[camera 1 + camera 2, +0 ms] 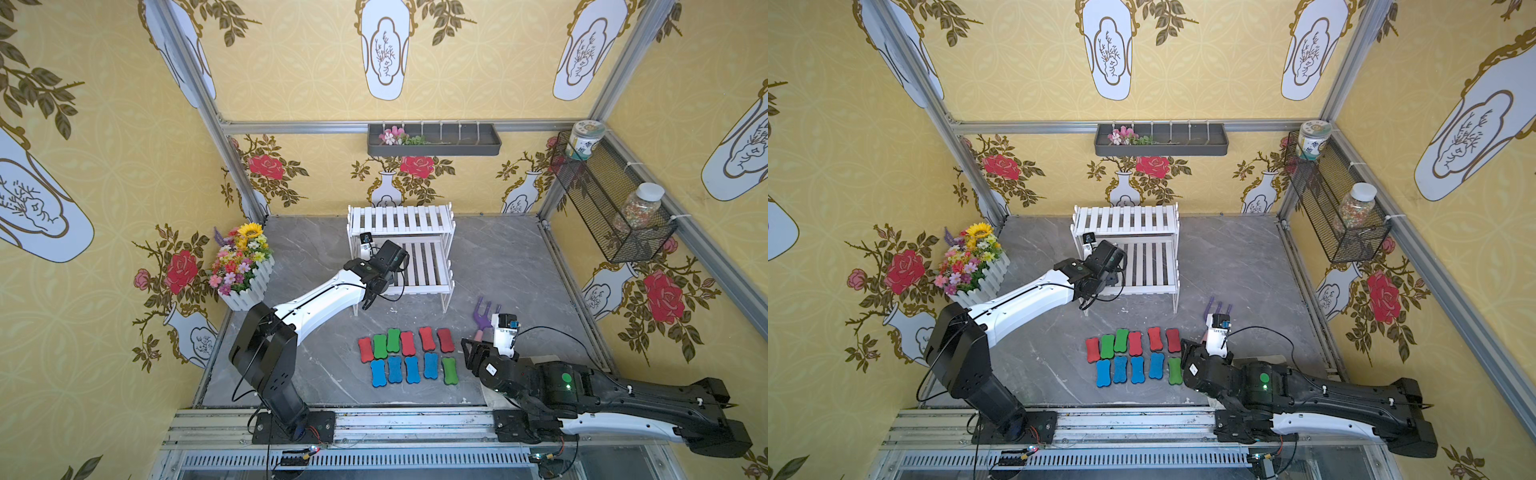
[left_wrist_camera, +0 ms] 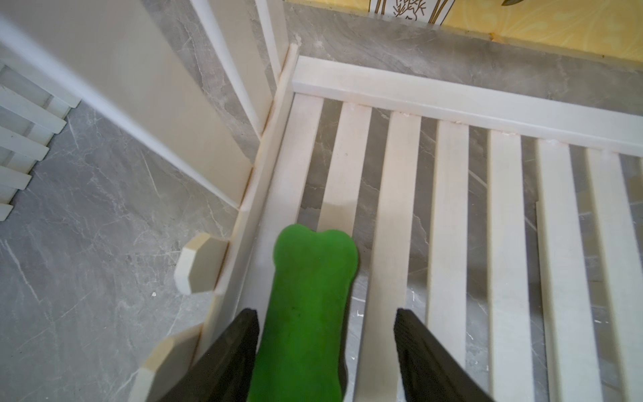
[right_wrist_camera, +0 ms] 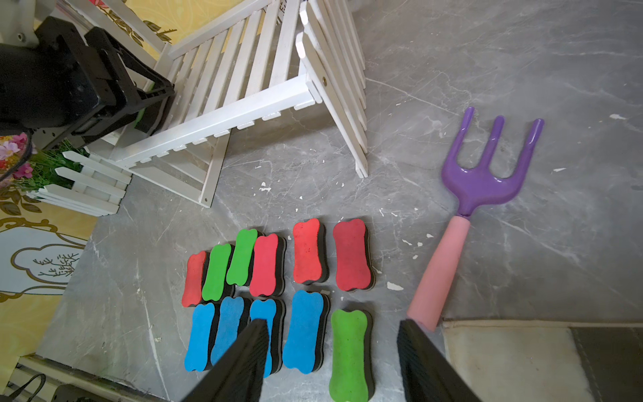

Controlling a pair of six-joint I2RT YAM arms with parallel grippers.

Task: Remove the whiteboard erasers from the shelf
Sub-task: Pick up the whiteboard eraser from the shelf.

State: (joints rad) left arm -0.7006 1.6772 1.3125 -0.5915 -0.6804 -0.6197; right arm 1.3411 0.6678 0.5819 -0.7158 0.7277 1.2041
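Eleven erasers point(image 1: 412, 369) on the bench point(image 1: 316, 266), one green eraser point(image 2: 306, 313) on the shelf point(image 2: 449, 209) between spread left fingers point(image 2: 236, 351); right fingers point(image 3: 243, 358) spread, empty.

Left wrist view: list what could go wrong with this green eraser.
1. The green eraser sits off-centre in the left gripper: one finger touches it, the opposite one stands apart, so closing may shove it.
2. It lies beside the shelf's side rail; the near finger might snag there on lifting.
3. The eleven erasers on the table lie closely packed; setting it down could knock them.
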